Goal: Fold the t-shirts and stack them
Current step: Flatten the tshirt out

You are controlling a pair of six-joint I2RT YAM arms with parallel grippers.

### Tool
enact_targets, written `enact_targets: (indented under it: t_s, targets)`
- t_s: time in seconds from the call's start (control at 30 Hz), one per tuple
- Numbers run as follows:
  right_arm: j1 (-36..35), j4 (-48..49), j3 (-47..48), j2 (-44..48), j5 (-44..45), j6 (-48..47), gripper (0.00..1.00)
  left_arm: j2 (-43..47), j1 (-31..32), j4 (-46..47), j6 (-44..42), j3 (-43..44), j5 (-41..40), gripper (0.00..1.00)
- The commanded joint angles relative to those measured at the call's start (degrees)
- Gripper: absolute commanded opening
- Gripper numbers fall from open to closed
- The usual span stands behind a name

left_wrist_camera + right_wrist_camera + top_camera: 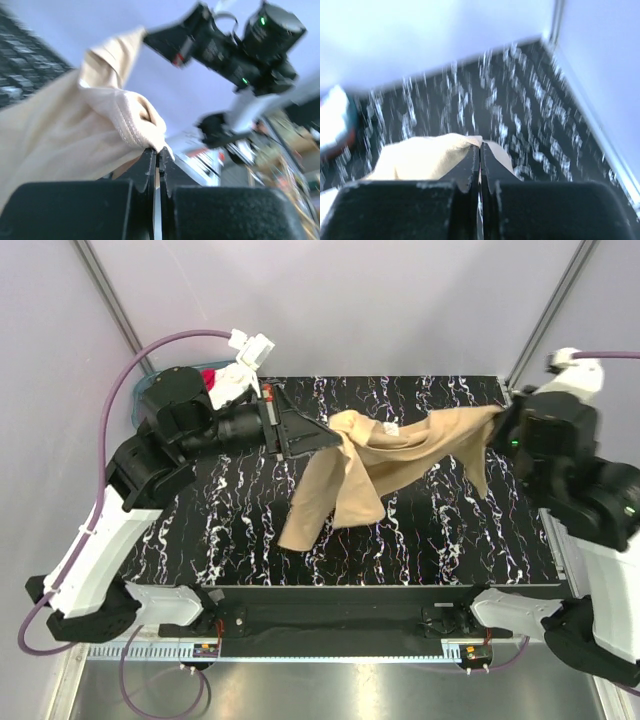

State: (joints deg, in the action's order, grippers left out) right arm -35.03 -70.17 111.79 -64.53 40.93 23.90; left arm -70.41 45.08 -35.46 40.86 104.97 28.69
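Observation:
The tan-beige t-shirt point(370, 465) hangs in the air between my two grippers above the black marbled table point(200, 530), its lower part drooping toward the table. My left gripper point(322, 433) is shut on the shirt's left edge; the left wrist view shows the cloth point(75, 130) pinched at the fingertips point(159, 152). My right gripper point(500, 420) is shut on the shirt's right edge; the right wrist view shows the fabric point(425, 157) bunched at the jaws point(480, 146). A bit of the red t-shirt point(208, 376) shows in the teal basket. The white t-shirt is in the basket too.
The teal plastic basket point(148, 392) stands at the back left, mostly behind my left arm. Grey walls and metal frame posts point(110, 300) close in the back and sides. The table's front edge runs along a black rail point(330, 615).

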Motion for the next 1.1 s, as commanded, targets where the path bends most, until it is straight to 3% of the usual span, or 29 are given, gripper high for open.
enact_targets:
  t_s: [0.0,0.2,0.33,0.43,0.5,0.6,0.67,0.77,0.83,0.9,0.93,0.97,1.0,1.03,1.07]
  targets:
    - [0.4,1.8,10.4,1.7,13.1,-5.8,0.0,-3.1,4.7,2.5,2.8,7.5,10.8,0.0]
    - [0.4,19.6,15.7,4.7,15.5,-20.7,0.0,-4.7,7.7,2.5,5.4,15.6,15.2,0.0]
    - [0.4,23.1,24.7,-4.2,14.4,-28.1,0.0,-0.4,7.7,1.4,3.8,8.7,11.5,0.0]
    - [0.4,24.8,29.4,-13.0,11.1,-31.8,0.0,4.7,7.0,-8.3,-0.7,1.7,-0.8,0.0]
    - [0.4,25.4,30.9,-17.9,7.4,-33.6,0.0,9.7,5.3,-15.2,-1.3,-3.8,-14.3,0.0]
    - [1.4,28.7,28.6,-26.9,1.4,-34.7,0.0,17.8,2.5,-21.2,3.2,-22.1,-32.6,0.0]
    - [1.5,31.4,26.0,-32.7,-4.5,-34.7,0.0,22.9,0.5,-24.4,6.0,-29.0,-43.5,0.0]
    - [1.4,36.7,22.9,-41.0,-14.2,-32.8,0.0,26.6,-4.3,-25.1,6.5,-41.0,-51.9,0.0]
    - [1.5,36.0,23.8,-48.3,-18.9,-28.9,0.0,26.1,-11.7,-26.1,6.6,-43.7,-50.0,0.0]
    - [1.5,33.9,25.7,-53.0,-23.6,-25.1,0.06,24.6,-15.6,-25.5,5.5,-46.8,-48.2,0.08]
    - [1.5,30.1,26.8,-57.2,-24.4,-23.7,0.17,23.5,-16.2,-25.6,5.4,-47.9,-49.0,0.27]
    - [1.5,28.2,28.2,-58.9,-25.7,-21.0,0.39,22.3,-16.9,-25.6,4.0,-48.9,-49.5,0.38]
    - [1.5,25.0,29.9,-60.6,-27.5,-18.7,0.45,19.7,-18.4,-25.7,3.0,-50.1,-49.9,0.48]
    - [1.5,18.0,31.5,-63.2,-29.7,-17.8,0.5,18.5,-18.9,-26.6,2.6,-50.3,-50.7,0.68]
    - [1.4,15.0,32.3,-63.7,-31.1,-16.2,0.57,17.6,-19.3,-28.7,2.3,-50.0,-51.7,0.74]
